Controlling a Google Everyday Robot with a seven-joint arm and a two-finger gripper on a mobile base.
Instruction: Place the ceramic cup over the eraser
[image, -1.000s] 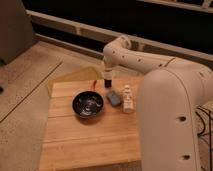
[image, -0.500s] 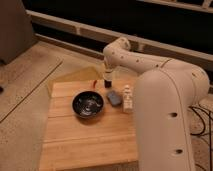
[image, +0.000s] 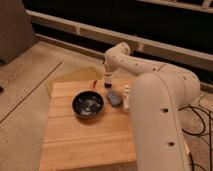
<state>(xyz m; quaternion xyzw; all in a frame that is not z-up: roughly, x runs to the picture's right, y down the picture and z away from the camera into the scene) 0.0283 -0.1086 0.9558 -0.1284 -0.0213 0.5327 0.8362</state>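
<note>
One white arm is reaching over the far edge of one wooden table (image: 85, 142), its gripper (image: 107, 70) hanging just above one ceramic cup (image: 107, 77), which is sitting directly over one small dark eraser (image: 107, 85) near the table's far side. One black bowl (image: 88, 105) is resting left of centre, one flat grey-blue object (image: 114, 98) is lying just right of it, and one small clear bottle (image: 127, 95) is standing further right, partly hidden by the arm. One small red item (image: 94, 83) is lying left of the eraser.

gripper (image: 107, 75) lowered, ceramic cup (image: 107, 77) above eraser (image: 108, 85)
</note>
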